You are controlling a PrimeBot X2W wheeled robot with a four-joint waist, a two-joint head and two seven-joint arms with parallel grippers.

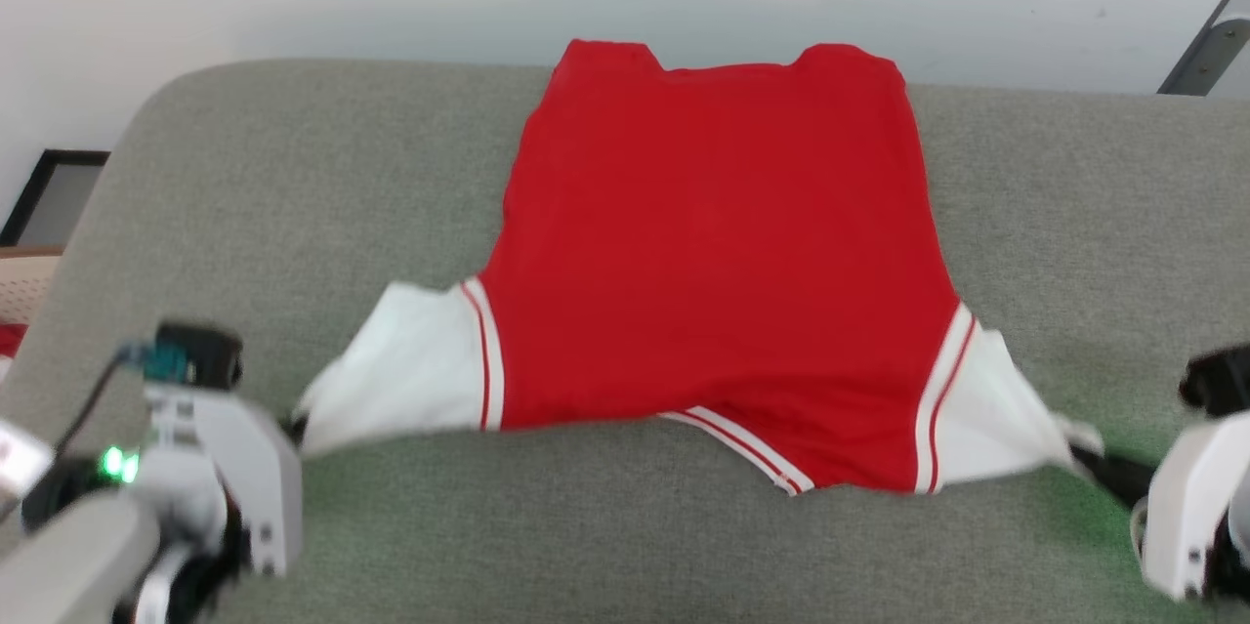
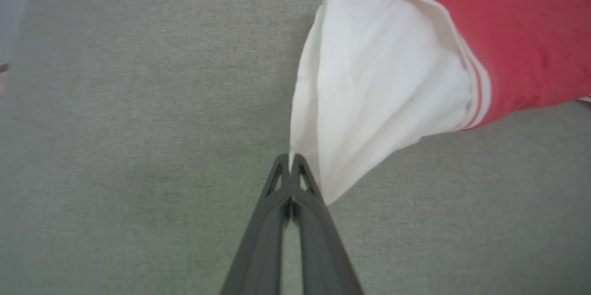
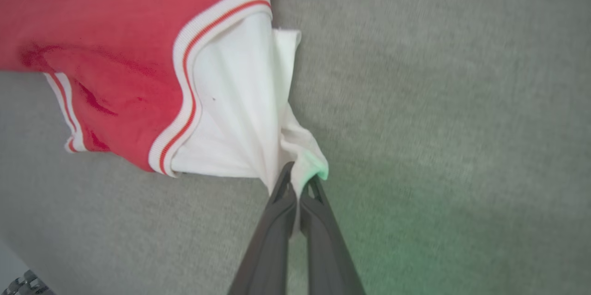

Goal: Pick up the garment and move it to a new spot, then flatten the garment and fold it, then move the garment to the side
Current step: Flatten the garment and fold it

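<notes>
Head view: white-sleeved red garment (image 1: 718, 263), seemingly flat, clamped by left gripper (image 1: 296, 427), right gripper (image 1: 1079, 453).

1. The left pincer (image 2: 291, 159) has two long, thin, dark grey fingers (image 2: 263, 239). Each has a small three-cornered hole near its tip.
2. The right pincer (image 3: 301, 176) looks just the same.
3. The left wrist shell (image 1: 239, 468) is white and boxy, with tiny round screws (image 1: 266, 536).
4. On it sits a black block (image 1: 190, 355) with a blue-green part and a thin black cable (image 1: 83, 409).
5. A small green light (image 1: 115, 463) glows beside it.
6. The left forearm (image 1: 68, 546) is smooth pale grey.
7. The right wrist shell (image 1: 1182, 507) is white, with a black top (image 1: 1216, 380).
</notes>
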